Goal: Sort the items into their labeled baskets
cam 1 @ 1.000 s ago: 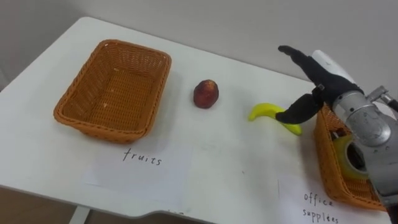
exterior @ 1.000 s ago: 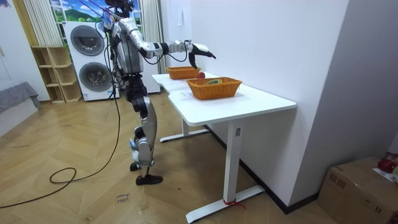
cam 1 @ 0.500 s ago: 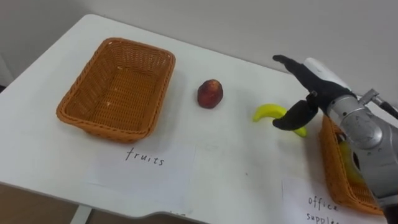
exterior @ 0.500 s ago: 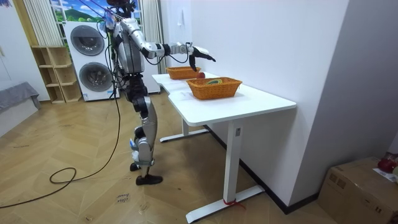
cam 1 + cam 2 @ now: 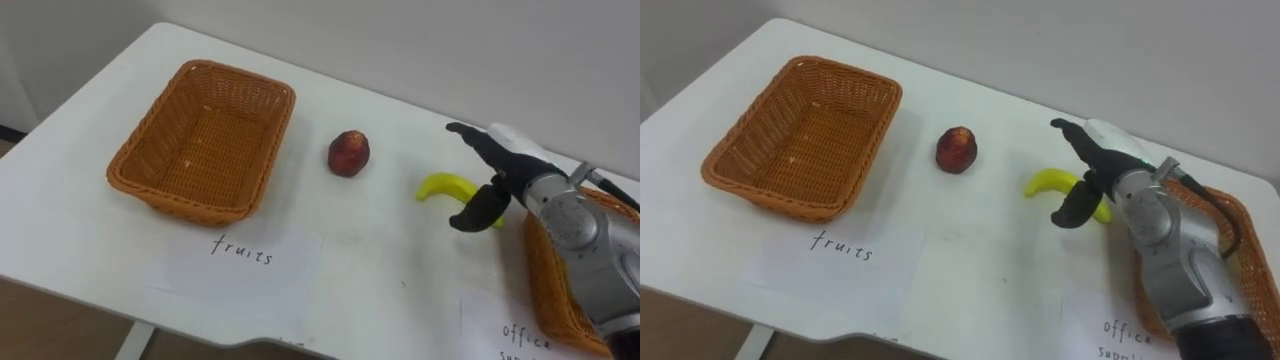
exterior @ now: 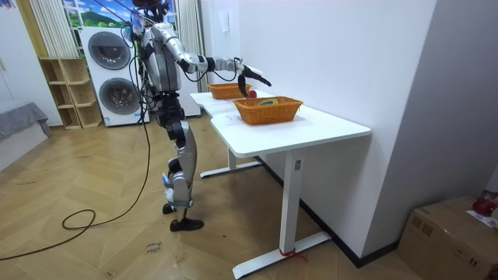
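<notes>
Right hand (image 5: 508,165), fingers spread and empty, hovers over the banana (image 5: 438,186) on the bench, at three o'clock of the red fruit (image 5: 349,153). This looks like the reach; closing round the banana should come next.

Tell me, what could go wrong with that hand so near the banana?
The right hand is open at the banana; the curved fruit might slip or spin as fingers close. The forearm sits close to the office-supplies basket and could nudge it. The fruits basket lies beyond the red fruit, which might get bumped and roll.
</notes>
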`<state>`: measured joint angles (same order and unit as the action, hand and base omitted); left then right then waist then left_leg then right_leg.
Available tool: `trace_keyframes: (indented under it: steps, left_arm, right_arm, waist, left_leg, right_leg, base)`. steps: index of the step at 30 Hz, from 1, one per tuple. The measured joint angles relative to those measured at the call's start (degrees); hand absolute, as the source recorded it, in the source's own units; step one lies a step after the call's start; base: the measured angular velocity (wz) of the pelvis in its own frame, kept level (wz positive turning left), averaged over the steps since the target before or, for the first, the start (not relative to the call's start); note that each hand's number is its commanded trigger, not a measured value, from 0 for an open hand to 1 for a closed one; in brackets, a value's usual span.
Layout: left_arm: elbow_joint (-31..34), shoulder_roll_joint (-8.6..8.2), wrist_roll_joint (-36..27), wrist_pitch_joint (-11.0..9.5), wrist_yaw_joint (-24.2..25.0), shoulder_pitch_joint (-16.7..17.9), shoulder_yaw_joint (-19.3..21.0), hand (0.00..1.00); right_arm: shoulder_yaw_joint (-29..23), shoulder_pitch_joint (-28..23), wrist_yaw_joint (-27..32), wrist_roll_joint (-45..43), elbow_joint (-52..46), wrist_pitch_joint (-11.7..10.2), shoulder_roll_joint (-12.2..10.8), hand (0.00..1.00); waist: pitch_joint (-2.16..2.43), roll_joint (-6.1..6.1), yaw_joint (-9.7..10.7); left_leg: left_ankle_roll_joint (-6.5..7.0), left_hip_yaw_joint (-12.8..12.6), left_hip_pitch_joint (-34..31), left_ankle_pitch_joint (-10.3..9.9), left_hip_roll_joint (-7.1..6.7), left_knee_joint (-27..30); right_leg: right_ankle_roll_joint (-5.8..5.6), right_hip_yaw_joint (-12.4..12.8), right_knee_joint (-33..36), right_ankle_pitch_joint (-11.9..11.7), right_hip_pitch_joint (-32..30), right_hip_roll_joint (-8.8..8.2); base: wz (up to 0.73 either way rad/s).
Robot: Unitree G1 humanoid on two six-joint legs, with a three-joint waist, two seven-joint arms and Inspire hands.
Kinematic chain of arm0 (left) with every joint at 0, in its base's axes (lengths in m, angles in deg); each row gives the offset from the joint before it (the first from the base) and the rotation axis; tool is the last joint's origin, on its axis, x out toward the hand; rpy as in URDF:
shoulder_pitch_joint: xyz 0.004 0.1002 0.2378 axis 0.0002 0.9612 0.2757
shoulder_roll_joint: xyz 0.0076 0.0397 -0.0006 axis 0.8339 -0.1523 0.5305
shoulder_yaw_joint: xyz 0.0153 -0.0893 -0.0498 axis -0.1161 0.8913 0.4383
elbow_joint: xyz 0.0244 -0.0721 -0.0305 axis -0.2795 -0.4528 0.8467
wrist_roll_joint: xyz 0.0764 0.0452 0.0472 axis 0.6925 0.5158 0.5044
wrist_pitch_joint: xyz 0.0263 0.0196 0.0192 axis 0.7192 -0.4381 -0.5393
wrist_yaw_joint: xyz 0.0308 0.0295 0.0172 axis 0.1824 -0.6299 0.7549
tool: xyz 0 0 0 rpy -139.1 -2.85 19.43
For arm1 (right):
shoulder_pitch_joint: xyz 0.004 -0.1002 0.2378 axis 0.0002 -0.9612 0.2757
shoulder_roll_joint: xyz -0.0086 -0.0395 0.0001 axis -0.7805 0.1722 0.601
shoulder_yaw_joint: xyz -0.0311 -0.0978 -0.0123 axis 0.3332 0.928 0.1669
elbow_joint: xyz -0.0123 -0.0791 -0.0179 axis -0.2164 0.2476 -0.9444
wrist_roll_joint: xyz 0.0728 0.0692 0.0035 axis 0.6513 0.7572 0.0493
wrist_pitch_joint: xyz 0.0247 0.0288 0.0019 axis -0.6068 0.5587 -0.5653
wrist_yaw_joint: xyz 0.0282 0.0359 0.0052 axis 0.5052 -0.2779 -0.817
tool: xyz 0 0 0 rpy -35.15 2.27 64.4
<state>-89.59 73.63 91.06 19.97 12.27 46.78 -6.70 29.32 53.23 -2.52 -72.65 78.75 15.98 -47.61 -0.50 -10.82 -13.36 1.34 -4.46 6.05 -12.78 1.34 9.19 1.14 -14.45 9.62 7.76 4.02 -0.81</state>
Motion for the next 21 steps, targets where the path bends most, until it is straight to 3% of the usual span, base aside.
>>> trace_keyframes:
  steps: [10, 21]
  left_arm:
    - [0.0, 0.49, 0.2, 0.0, 0.0, 0.0, -0.4, 0.0]
    - [0.1, 0.73, 0.7, 0.0, 0.0, -0.4, -1.7, 0.0]
  right_arm:
    - [0.0, 1.1, -0.5, -0.4, 4.9, 0.1, -0.1, 0.0]
    - [3.8, 2.6, -1.2, -0.5, 8.2, 0.4, -0.1, 0.0]
  waist:
    - [-0.65, -0.23, -1.2]
    - [-0.4, -0.6, -1.4]
  left_leg:
    - [0.0, 0.8, -0.6, 0.0, -0.05, -0.1]
    - [0.04, 0.8, -1.0, 0.0, -0.04, 0.2]
  right_leg:
    - [-0.01, -0.6, -0.1, 0.0, -0.2, 0.04]
    - [-0.02, -1.4, -0.2, 0.0, -0.7, -0.1]
  base:
    - [0.04]
    - [0.0]
